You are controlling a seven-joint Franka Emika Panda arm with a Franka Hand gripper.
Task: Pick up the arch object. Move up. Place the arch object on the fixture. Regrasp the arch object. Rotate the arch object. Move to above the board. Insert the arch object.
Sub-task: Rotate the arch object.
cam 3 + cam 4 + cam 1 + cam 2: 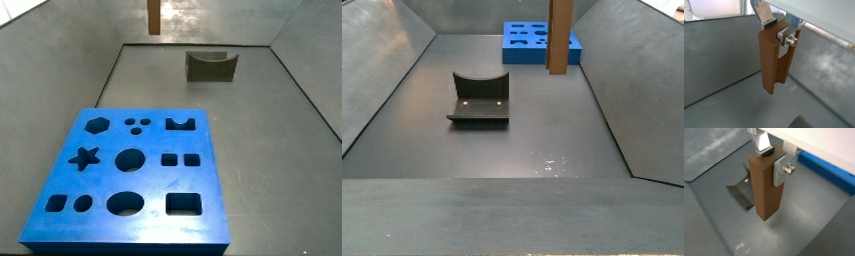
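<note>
Grey walls close in around your dark floor. On it, the blue board lies flat with its shaped cutouts, and the dark fixture stands well apart from it. Your end effector pinches the top of the arch block, a long orange-brown wooden piece hanging upright above the floor.
</note>
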